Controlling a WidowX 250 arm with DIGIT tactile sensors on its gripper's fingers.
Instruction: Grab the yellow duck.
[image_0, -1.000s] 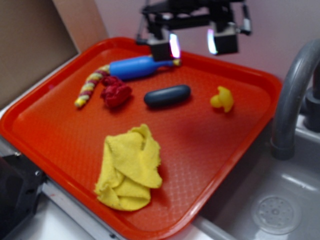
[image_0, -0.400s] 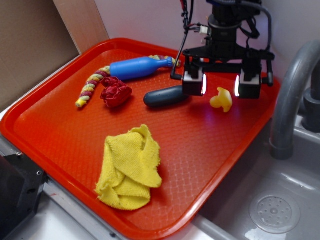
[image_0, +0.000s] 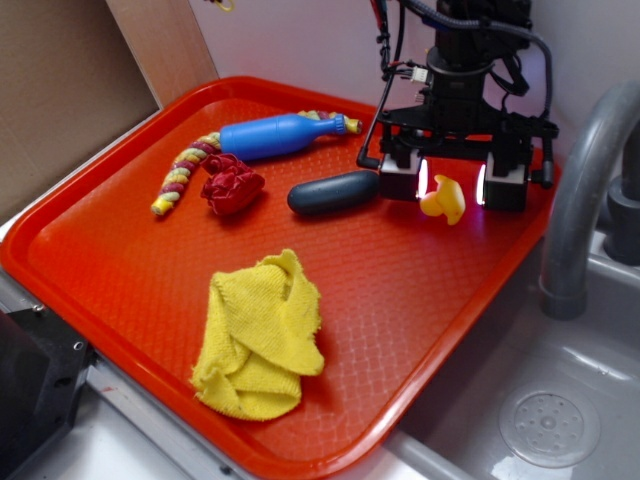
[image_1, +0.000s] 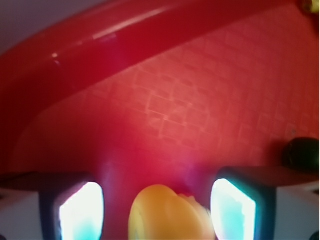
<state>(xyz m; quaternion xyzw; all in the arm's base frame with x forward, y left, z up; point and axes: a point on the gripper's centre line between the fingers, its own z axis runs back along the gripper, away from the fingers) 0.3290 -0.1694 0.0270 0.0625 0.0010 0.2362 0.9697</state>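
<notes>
The yellow duck (image_0: 444, 198) sits on the red tray (image_0: 420, 330) near its right rim. My gripper (image_0: 452, 185) is lowered around it and open, one glowing pad on each side of the toy with a gap on one side only. From the wrist camera the duck (image_1: 167, 212) fills the bottom centre between the two lit pads (image_1: 80, 210), blurred and close. The pads are not closed on it.
On the tray lie a dark oval bar (image_0: 334, 191) just left of the gripper, a blue bottle (image_0: 275, 133), a striped rope (image_0: 182, 171), a red crumpled toy (image_0: 231, 184) and a yellow cloth (image_0: 260, 335). A grey faucet (image_0: 585, 190) and sink (image_0: 550, 420) stand at the right.
The gripper has come from high over the tray's back, moved right and dropped down around the duck. It has stayed open. The duck has not moved.
</notes>
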